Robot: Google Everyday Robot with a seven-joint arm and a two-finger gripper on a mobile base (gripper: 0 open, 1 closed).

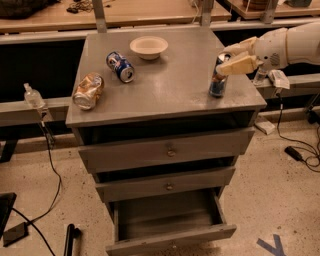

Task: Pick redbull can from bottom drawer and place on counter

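Observation:
The redbull can (218, 81) stands upright on the counter (170, 92), near its right edge. My gripper (226, 59) reaches in from the right at the level of the can's top. Its tan fingers (239, 64) sit on either side of the top and are opening. The bottom drawer (170, 243) is pulled open at the foot of the cabinet, and its inside shows nothing in it.
A cream bowl (148, 46), a short blue can on its side (120, 66) and a dented orange-brown can (88, 90) lie on the counter's left and back. Two upper drawer fronts with knobs (171, 150) are slightly ajar. Tan tabletops (150, 11) are behind; cables cross the floor.

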